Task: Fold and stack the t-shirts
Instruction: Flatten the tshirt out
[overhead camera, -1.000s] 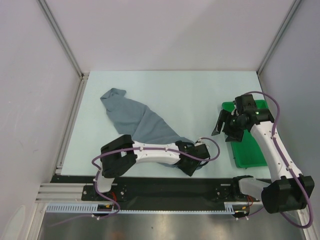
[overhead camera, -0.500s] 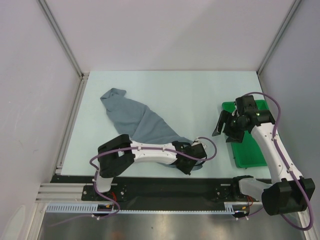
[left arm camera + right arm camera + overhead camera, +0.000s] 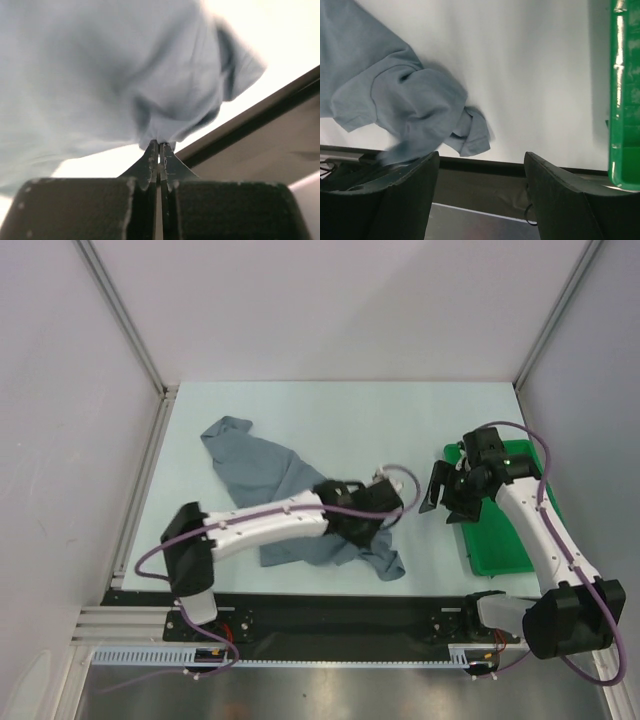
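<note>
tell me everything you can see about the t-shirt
One plain blue-grey t-shirt of soft cloth, no print, unfolded and crumpled. It lies on the pale table, running from the far left toward the near middle, with one hemmed end close to the table's near edge. The left gripper is shut on a bunched fold of it, and the left arm crosses over it. Nothing else touches it.

left arm (image 3: 268,526): white shells, black joints
right arm (image 3: 537,528): same colours
cables (image 3: 500,424): purple
left gripper (image 3: 159,146): thin grey fingertips, black mounts
right gripper (image 3: 481,156): broad black fingers
</note>
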